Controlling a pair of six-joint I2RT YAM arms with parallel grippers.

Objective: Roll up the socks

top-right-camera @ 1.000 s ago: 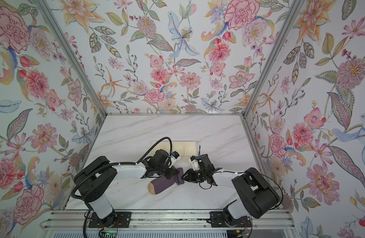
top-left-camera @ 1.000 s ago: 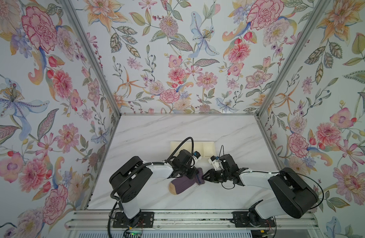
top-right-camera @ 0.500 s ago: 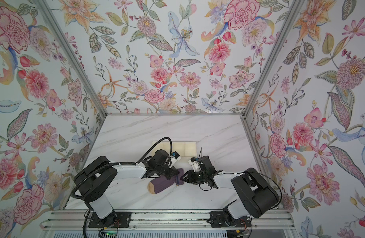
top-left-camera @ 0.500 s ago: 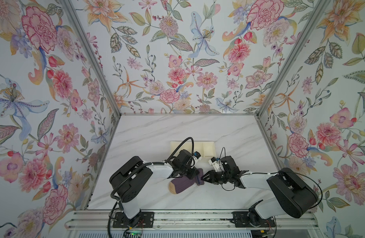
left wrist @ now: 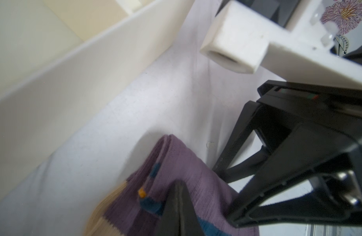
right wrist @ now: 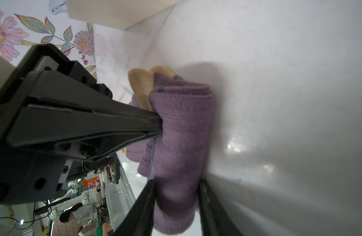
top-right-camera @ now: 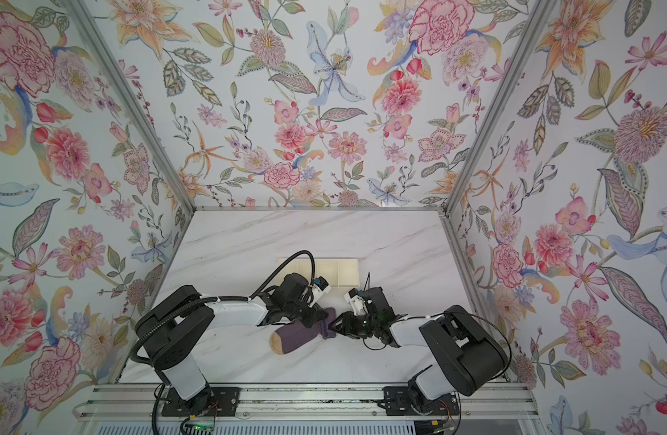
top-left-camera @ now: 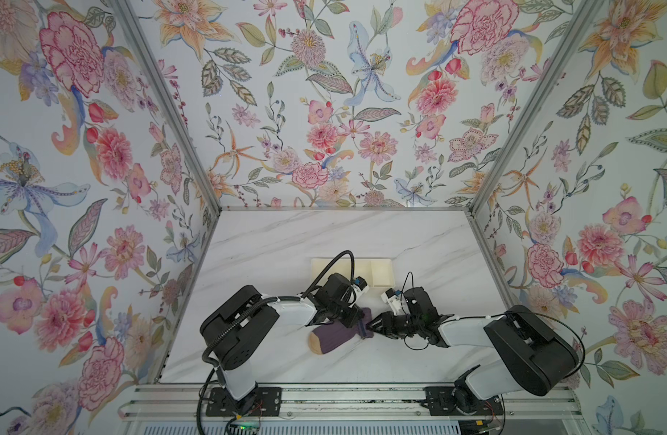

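Socks, partly rolled near the middle of the front edge of the desk, are pinched by the left gripper; the right gripper has been spread wider astride them, so a regrip is judged likely.

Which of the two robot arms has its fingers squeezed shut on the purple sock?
The left arm's black fingers are pinched together on the folded dark purple ribbed socks, while the right arm's fingers stand apart astride them.

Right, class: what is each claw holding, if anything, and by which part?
The left claw is shut on the socks, pinching the folded purple end. The right claw straddles that fold; whether it grips cannot be told.
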